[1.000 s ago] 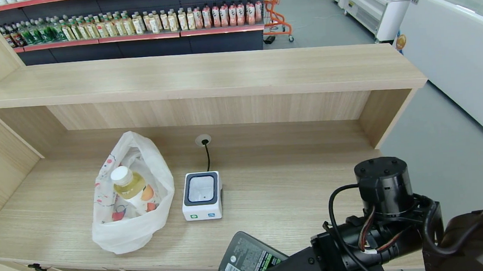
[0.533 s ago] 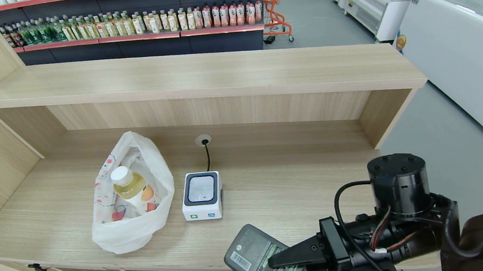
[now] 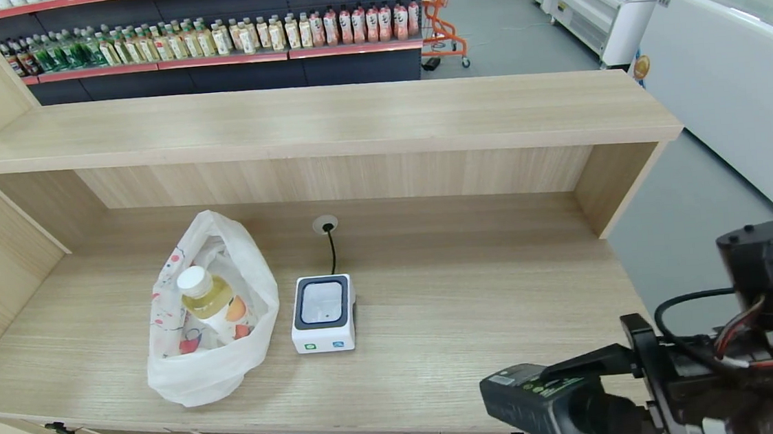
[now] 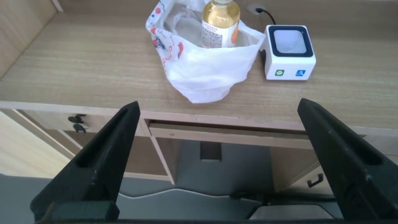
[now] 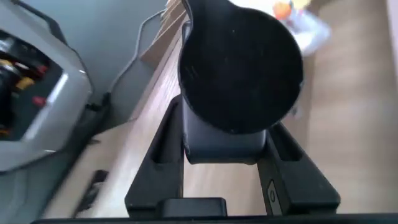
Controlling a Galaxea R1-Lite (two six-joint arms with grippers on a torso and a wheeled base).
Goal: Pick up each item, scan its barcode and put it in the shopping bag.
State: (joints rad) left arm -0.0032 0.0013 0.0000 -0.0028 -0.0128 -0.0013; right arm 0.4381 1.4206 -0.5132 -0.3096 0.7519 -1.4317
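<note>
Head view shows my right gripper (image 3: 556, 400) squeezing a dark grey item (image 3: 518, 400) over the near right edge of the surface (image 3: 438, 351). It has a small white label and green print, too tiny to read. My left gripper (image 4: 217, 118) is wide open, held higher than the surface, in front of it.
</note>
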